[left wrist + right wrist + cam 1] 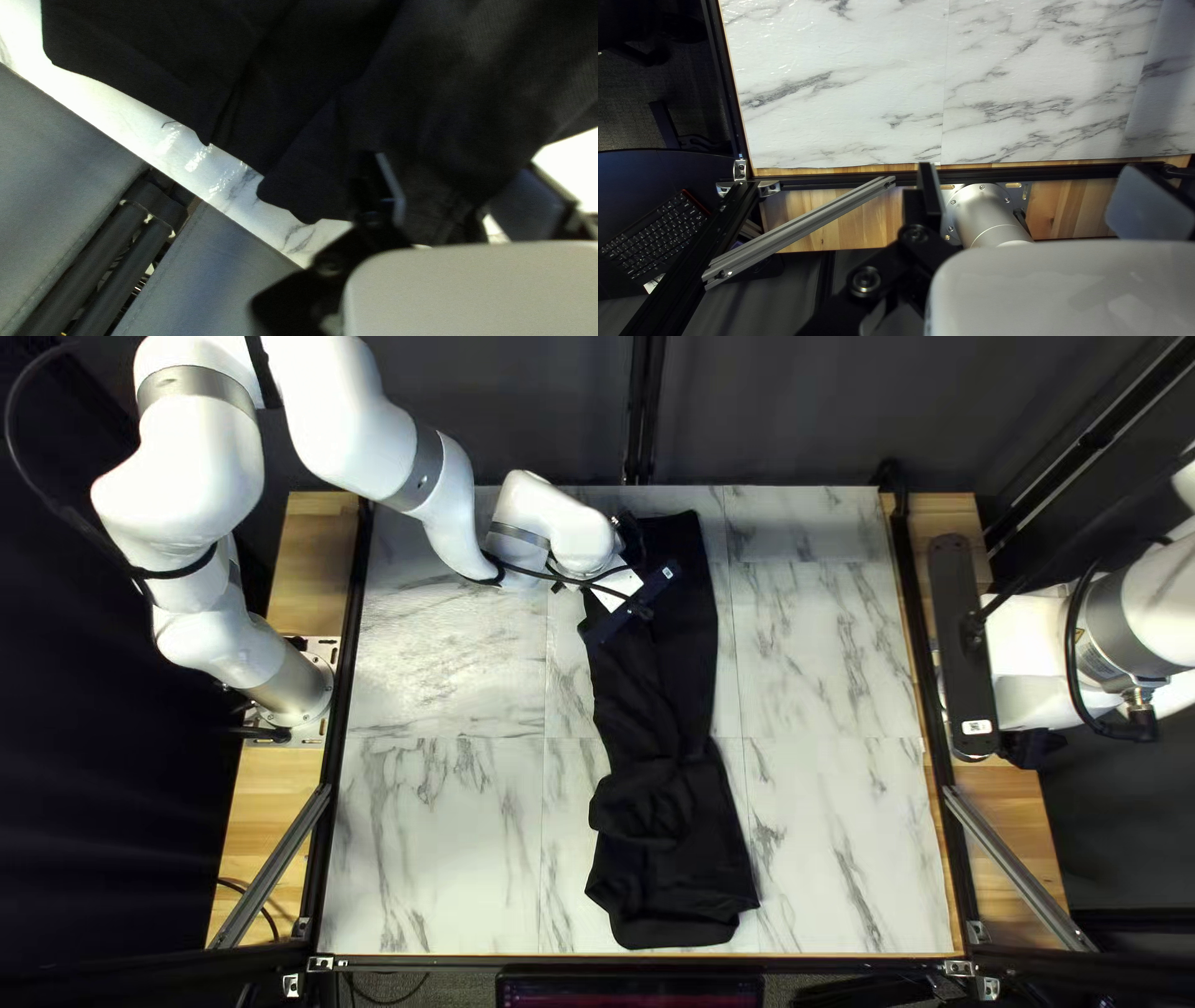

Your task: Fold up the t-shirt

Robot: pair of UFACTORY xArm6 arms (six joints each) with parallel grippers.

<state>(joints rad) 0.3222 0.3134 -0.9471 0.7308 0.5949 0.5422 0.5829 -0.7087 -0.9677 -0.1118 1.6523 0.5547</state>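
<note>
Two arms: the left one reaches over from the table's left edge to the far middle; the right one is at the right edge.
Black t-shirt [679, 672]: in one long strip down the middle of the marble-patterned tabletop [448, 660], running from close to the far edge to close to the near edge.
Rumples: a thick bunch of cloth sits in the shirt's near half, toward its left side; the near end spreads wider to the right.
Left claw [616, 588]: down at the shirt's far part, released, its two fingers standing apart with black cloth between them. Whether the cloth touches either finger, I can't make out from here.
Right claw [1021, 653]: released too, fingers well apart, over by the right edge and well away from the shirt.
Right arm's base [993, 214]: a silver cylinder bolted to a plate on the wooden strip [865, 221] along the right side.
Silver struts: one slants at the near left corner [268, 871], another at the near right [1015, 865].
Keyboard [654, 236]: off the table, beyond its near right corner.
</note>
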